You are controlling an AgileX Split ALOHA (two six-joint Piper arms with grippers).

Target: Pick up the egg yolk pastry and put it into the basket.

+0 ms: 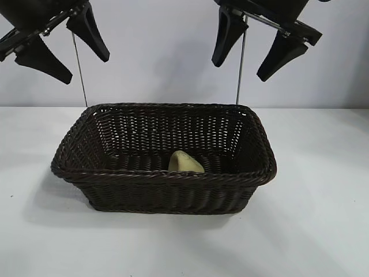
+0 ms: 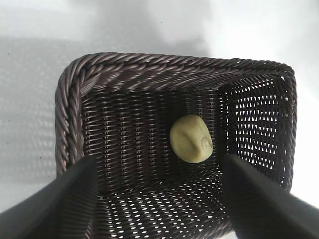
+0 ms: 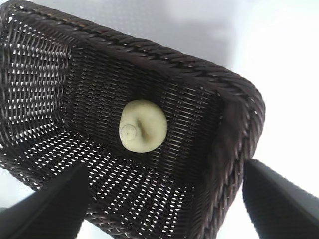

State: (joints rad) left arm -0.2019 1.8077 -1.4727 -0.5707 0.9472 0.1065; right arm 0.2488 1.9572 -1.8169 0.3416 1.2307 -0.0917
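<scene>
As the exterior view showed, the egg yolk pastry (image 1: 184, 162) lay on the floor of the basket (image 1: 173, 176), close against the near wall and a little toward three o'clock of the basket's middle. Only its upper part rose above the braided rim from that angle; both wrist views showed the whole lump resting on the weave, free of any finger. In my judgement the placing step was complete, which would account for both arms standing high and clear.

The right gripper (image 1: 255, 43) hung above the basket's far corner at roughly one o'clock, jaws spread wide and holding nothing. The left gripper (image 1: 63, 43) hung at roughly eleven o'clock, above and outside the far left corner, jaws likewise parted and empty. Neither touched the wicker.

Two thin metal rods (image 1: 79, 63) stood upright behind the basket, one beneath each gripper, well apart from the pastry. The white table (image 1: 323, 231) around the basket showed nothing else. No obstruction lay between the grippers and the basket opening. The sloping walls enclosed the pastry on all sides, so I judged rolling out unlikely. No fault was found in its seating.
</scene>
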